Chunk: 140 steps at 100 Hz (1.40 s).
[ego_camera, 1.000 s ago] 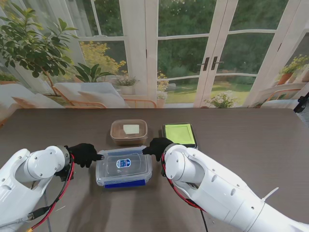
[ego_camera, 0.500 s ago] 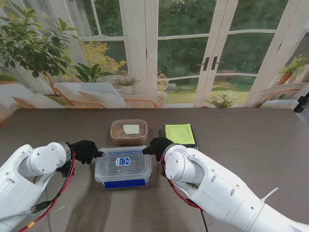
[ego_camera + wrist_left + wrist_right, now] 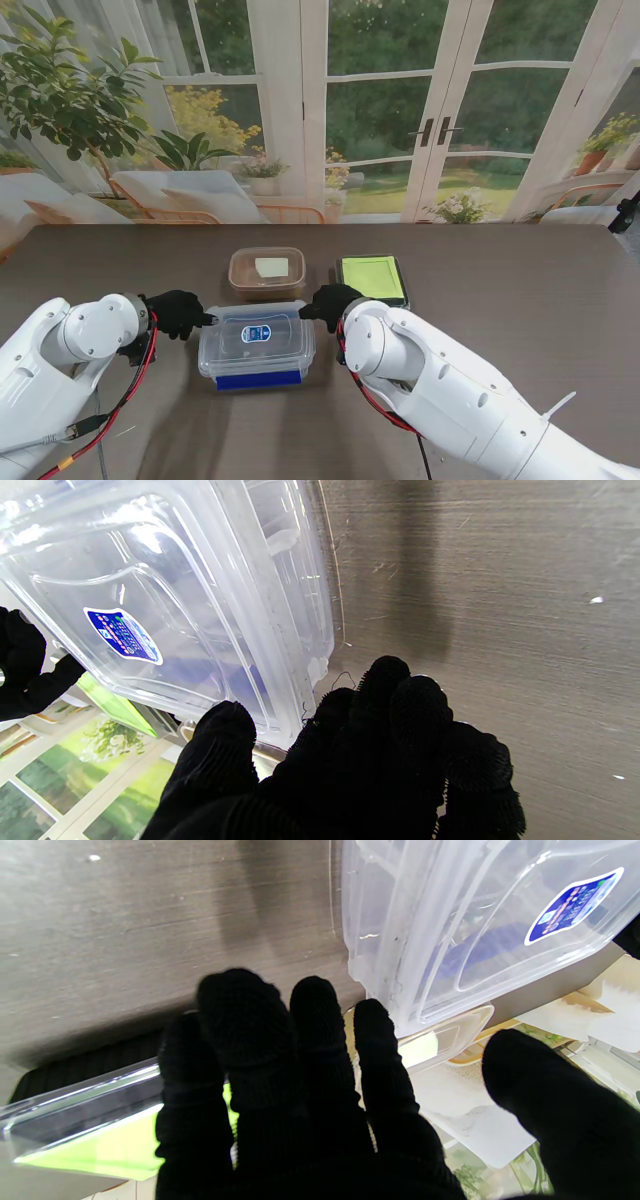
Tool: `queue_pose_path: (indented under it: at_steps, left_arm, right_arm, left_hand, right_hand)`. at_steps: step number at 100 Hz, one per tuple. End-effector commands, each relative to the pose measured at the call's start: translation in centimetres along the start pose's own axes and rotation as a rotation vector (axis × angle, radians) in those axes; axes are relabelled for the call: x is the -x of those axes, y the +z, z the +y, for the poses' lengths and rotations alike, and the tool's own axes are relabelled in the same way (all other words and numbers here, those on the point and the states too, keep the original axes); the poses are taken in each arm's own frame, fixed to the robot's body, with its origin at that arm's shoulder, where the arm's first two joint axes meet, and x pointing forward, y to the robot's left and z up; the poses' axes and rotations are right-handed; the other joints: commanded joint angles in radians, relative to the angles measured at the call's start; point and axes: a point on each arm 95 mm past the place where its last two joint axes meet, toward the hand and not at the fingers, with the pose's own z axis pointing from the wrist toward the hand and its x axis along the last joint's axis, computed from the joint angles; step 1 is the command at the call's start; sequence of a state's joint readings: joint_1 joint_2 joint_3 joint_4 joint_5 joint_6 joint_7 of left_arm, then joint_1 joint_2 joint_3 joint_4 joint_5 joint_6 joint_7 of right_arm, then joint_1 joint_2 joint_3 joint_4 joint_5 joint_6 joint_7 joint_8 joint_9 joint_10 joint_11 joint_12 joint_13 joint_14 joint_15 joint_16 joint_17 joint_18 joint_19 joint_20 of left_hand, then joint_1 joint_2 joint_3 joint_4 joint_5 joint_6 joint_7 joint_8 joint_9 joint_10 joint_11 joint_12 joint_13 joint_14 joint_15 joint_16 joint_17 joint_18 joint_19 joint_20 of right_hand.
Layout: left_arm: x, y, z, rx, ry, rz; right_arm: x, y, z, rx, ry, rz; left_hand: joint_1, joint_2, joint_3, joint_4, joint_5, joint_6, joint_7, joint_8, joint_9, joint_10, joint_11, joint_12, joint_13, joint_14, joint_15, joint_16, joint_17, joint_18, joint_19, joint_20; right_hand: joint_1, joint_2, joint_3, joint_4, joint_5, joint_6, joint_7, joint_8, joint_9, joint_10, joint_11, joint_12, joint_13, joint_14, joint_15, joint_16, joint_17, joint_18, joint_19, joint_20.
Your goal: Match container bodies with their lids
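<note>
Bright daylight pours through the glazed doors (image 3: 440, 130) behind the table (image 3: 520, 290), leaving its dark top evenly lit and sharp in the stand view. Soft shadows fall toward me beneath both arms. In the wrist views, glare streaks the clear container (image 3: 165, 595), and the black gloved fingers (image 3: 240, 1040) show their knit texture.

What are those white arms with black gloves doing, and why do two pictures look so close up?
It is a robot with two arms. The big picture comes from a camera above its shoulders. The left robot hand and right robot hand touch opposite sides of a clear box whose lid is on. Neither robot hand grips it yet. Farther away on the table sit a brown tub and a green-lidded box. The close pictures come from small cameras on each wrist, and they look upside down.
</note>
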State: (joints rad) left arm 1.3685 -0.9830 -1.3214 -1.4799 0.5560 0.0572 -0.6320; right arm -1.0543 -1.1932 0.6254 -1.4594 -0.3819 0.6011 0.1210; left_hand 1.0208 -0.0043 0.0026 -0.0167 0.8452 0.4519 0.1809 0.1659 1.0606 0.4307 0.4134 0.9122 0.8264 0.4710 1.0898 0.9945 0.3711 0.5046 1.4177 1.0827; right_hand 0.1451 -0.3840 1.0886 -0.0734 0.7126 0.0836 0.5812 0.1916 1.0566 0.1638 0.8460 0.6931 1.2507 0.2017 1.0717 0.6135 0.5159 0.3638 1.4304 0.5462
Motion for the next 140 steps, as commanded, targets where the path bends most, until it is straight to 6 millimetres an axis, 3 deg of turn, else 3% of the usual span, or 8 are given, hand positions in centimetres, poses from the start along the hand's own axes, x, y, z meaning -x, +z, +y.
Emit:
queue_pose_path:
  at_steps: [1,29,79,123,140]
  left_arm:
    - [-0.1,0.0,0.3,0.022,0.003,0.001]
    - [-0.1,-0.3,0.6,0.024,0.011,-0.013]
    - [-0.1,-1.6,0.7,-0.008,0.039,-0.024]
    - [-0.6,-2.0,0.4,-0.041,0.074,0.011]
    - [-0.7,-1.6,0.7,-0.033,0.066,0.026]
  right_arm:
    - [0.1,-0.2,-0.7,-0.019,-0.003,0.005]
    - [0.3,-0.5,-0.7,-0.011,-0.025,0.004]
    - [0.2,-0.7,0.1,0.064,-0.027,0.010]
    - [0.4,-1.7,0.0,0.079,-0.032,0.060]
    - [0.7,-2.2,-0.3,0.060,-0.010,0.088]
  left_hand:
    - [0.001,0.054,-0.012,0.015,-0.017,-0.015,-0.009,0.006,0.001,0.027,0.016,0.003,0.003,0.021,0.012,0.016,-0.023,-0.063,-0.002,0.004]
    - [0.001,0.054,-0.011,0.016,-0.030,0.011,-0.020,0.001,0.000,0.029,0.015,0.002,-0.002,0.023,0.009,0.016,-0.026,-0.064,-0.004,0.003]
    - [-0.001,0.053,-0.012,0.016,-0.032,0.009,-0.019,-0.004,-0.003,0.027,0.016,0.002,-0.001,0.020,0.009,0.016,-0.026,-0.067,-0.003,0.003]
    - [0.001,0.051,-0.010,0.016,-0.027,-0.007,-0.014,-0.001,-0.004,0.024,0.016,0.000,-0.002,0.016,0.008,0.015,-0.024,-0.069,-0.003,0.001]
    - [0.002,0.051,-0.010,0.015,-0.023,-0.008,-0.013,0.000,-0.005,0.026,0.015,-0.001,-0.001,0.020,0.007,0.014,-0.025,-0.066,-0.004,0.000]
  right_hand:
    - [-0.028,0.024,-0.046,0.011,-0.023,-0.024,-0.016,-0.008,0.007,-0.013,0.002,-0.002,0.030,0.004,0.003,0.003,0.176,0.033,0.029,-0.009]
    - [-0.030,0.026,-0.050,0.010,-0.048,-0.008,-0.020,-0.008,0.006,-0.012,-0.006,-0.010,0.031,0.003,0.003,0.003,0.176,0.033,0.029,-0.009]
    - [-0.035,0.018,-0.046,0.010,-0.121,0.018,-0.015,-0.001,-0.002,-0.014,-0.001,-0.018,0.032,0.004,0.005,0.003,0.175,0.032,0.028,-0.010]
    - [-0.030,0.006,-0.022,0.008,0.090,-0.034,0.054,0.018,0.024,-0.009,0.001,-0.022,0.045,0.001,0.002,0.000,0.188,0.034,0.028,-0.013]
    - [-0.029,-0.002,-0.016,0.005,0.111,-0.061,0.044,0.009,0.039,-0.006,-0.003,-0.022,0.052,0.007,0.003,0.001,0.193,0.041,0.028,-0.015]
